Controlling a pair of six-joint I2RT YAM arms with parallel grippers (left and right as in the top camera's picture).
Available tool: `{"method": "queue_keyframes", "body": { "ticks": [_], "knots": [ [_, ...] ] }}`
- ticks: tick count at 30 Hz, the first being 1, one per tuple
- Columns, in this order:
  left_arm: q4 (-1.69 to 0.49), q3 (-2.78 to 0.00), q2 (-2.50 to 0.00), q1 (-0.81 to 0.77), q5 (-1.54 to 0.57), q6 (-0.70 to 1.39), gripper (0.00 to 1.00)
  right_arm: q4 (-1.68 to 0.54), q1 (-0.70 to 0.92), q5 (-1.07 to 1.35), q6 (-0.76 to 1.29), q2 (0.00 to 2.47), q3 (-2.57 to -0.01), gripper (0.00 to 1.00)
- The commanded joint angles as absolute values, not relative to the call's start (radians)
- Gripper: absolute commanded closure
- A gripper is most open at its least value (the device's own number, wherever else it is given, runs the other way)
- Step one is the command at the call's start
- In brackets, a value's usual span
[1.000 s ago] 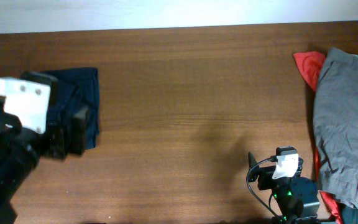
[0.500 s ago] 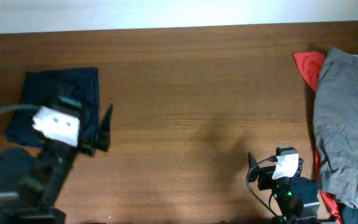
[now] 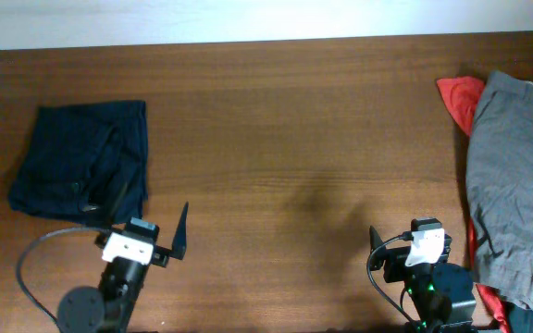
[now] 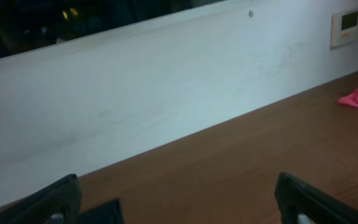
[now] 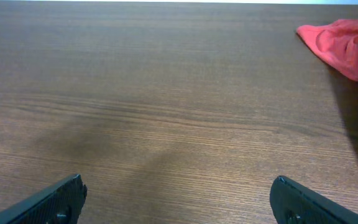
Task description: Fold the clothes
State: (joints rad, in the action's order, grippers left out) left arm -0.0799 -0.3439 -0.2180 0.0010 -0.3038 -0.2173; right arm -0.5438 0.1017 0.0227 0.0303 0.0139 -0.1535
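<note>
Shorts [image 3: 81, 159] folded, far left; left gripper [image 3: 149, 224] backed off near, wide open, empty; right gripper [image 5: 182, 208] likewise. Fold likely done.

the wide middle of the table [image 3: 294, 139] is bare wood from the top edge to the bottom of the overhead frame, open to passage from either side. at upper left the navy shorts [image 3: 81, 162] take up a patch, and the left gripper [image 3: 148, 222] stands just below their lower right corner. the right edge is blocked by the grey garment [image 3: 516, 185] heaped over a red cloth [image 3: 459, 97]. the right gripper [image 5: 176, 190] sits near the heap's lower left, apart from it.
</note>
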Motion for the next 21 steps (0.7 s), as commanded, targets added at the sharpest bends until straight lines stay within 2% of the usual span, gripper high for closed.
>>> {"method": "queue_keyframes", "body": {
  "ticks": [1,8,17,21],
  "knots": [
    [-0.053,-0.251,-0.127,-0.004,-0.311,-0.222,0.01,-0.541,0.103,0.014,0.045,0.004,-0.146,0.01],
    [-0.014,-0.120,-0.002,0.006,-0.308,-0.222,0.01,-0.541,0.103,0.014,0.045,0.004,-0.146,0.01],
    [0.121,-0.007,-0.005,0.009,-0.308,-0.222,0.01,-0.541,0.103,0.014,0.045,0.004,-0.146,0.01],
    [0.104,-0.008,-0.005,0.009,-0.288,-0.223,0.01,-0.541,0.103,0.014,0.045,0.004,-0.146,0.01]
  ]
}}
